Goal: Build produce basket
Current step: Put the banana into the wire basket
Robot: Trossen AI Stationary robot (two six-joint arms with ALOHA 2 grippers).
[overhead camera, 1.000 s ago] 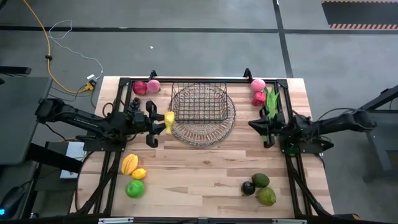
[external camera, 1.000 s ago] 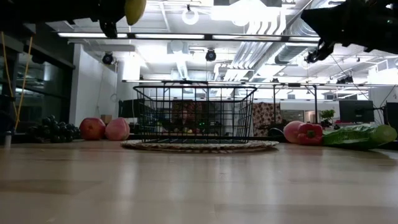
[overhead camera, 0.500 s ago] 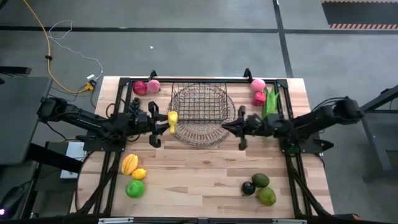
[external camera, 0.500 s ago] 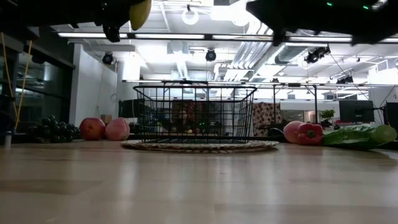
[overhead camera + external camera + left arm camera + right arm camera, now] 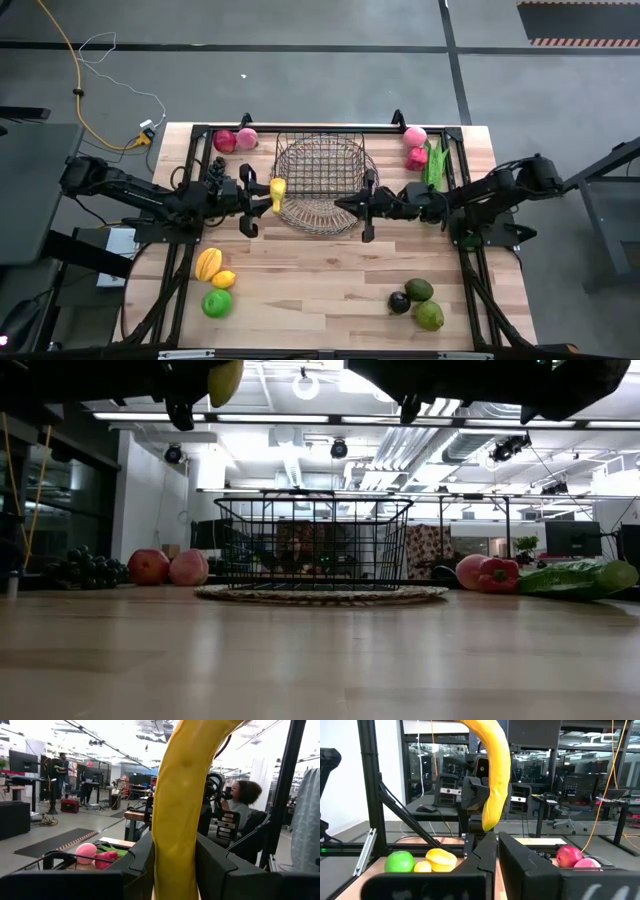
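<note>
On the near part of the wooden tabletop (image 5: 320, 285) lie an orange fruit (image 5: 208, 264), a small yellow lemon (image 5: 224, 280) and a green lime (image 5: 217, 303) at left, two green avocados (image 5: 419, 290) and one dark purple piece (image 5: 399, 302) at right. Mid-table, the left tool (image 5: 262, 194) is clamped on a long yellow banana (image 5: 276, 192) beside the dark wire-mesh basket (image 5: 320, 165), held raised; the right tool (image 5: 352, 204), fingers closed and empty, reaches level toward the basket's near right edge. The left wrist view alone shows a seated person (image 5: 241, 810) beyond.
</note>
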